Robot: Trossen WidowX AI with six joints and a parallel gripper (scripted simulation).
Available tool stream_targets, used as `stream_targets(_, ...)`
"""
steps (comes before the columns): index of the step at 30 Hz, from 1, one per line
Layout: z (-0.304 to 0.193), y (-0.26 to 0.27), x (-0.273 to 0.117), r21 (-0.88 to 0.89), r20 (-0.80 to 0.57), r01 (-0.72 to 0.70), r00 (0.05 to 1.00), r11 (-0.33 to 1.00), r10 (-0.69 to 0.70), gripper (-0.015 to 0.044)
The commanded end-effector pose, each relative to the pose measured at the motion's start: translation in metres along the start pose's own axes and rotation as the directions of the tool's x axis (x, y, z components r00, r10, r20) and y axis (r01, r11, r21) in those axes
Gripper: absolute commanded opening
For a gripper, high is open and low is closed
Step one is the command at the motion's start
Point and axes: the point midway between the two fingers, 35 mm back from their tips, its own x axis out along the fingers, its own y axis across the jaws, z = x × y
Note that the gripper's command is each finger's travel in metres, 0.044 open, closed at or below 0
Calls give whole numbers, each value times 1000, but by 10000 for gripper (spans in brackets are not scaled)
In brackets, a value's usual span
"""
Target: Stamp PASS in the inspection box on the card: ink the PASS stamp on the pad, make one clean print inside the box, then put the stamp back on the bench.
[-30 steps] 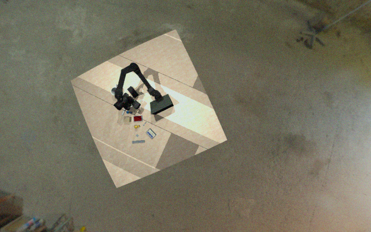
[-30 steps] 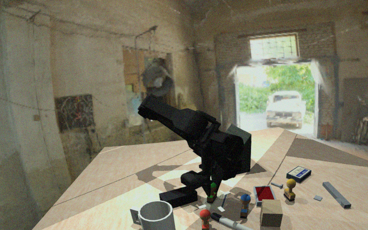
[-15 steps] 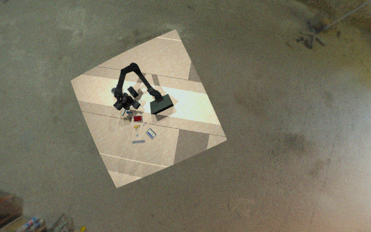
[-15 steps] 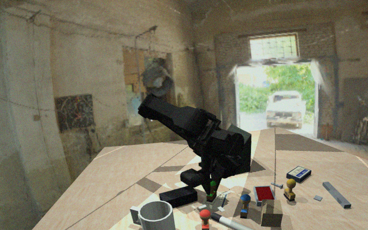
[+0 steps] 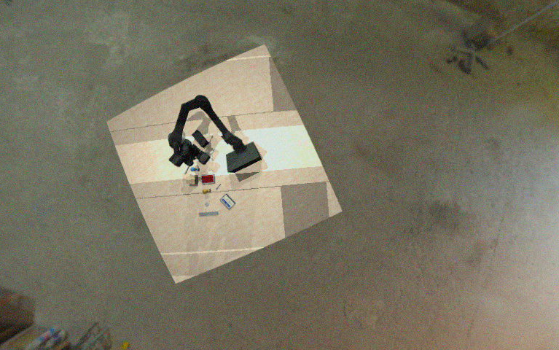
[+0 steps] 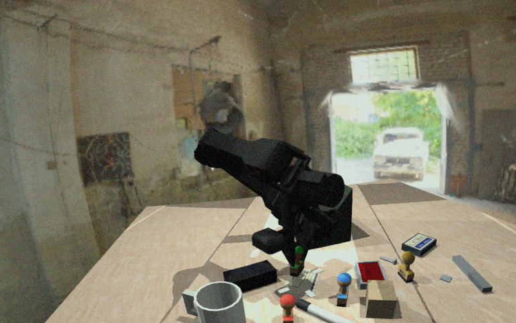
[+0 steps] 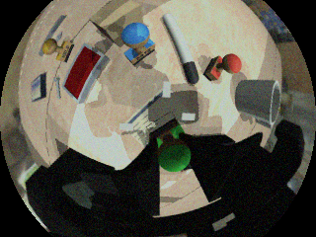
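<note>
My gripper (image 6: 297, 262) (image 7: 168, 138) is shut on the green stamp (image 6: 298, 250) (image 7: 175, 157), which stands upright between the fingers, knob up. Its face and lettering are hidden. The card (image 6: 311, 276) (image 7: 147, 122) lies under and beside the stamp, with small pale tabs around it. The stamp's base is low at the card; I cannot tell whether it touches. The base and fingers hide part of the card, and no print can be made out. The open red ink pad (image 5: 208, 179) (image 6: 369, 271) (image 7: 83, 73) lies away from the gripper, past the blue stamp (image 6: 344, 278) (image 7: 135, 35).
A black block (image 6: 250, 276) lies beside the gripper. A grey mug (image 6: 218, 302) (image 7: 254, 96), red stamp (image 6: 287, 300) (image 7: 231, 63) and marker (image 6: 322, 311) (image 7: 178, 37) stand or lie nearby. A wooden block (image 6: 380, 302), yellow stamp (image 6: 408, 258) and metal bar (image 6: 471, 274) are around the pad.
</note>
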Motion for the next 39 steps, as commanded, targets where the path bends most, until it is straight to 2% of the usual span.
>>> stream_targets(1, 1, 1, -6, 3, -2, -3, 1000, 1000, 3, 0)
stream_targets(24, 0, 2, -41, 2, -4, -2, 1000, 1000, 2, 0)
stream_targets(39, 46, 79, -50, -2, 14, -27, 1000, 1000, 27, 0)
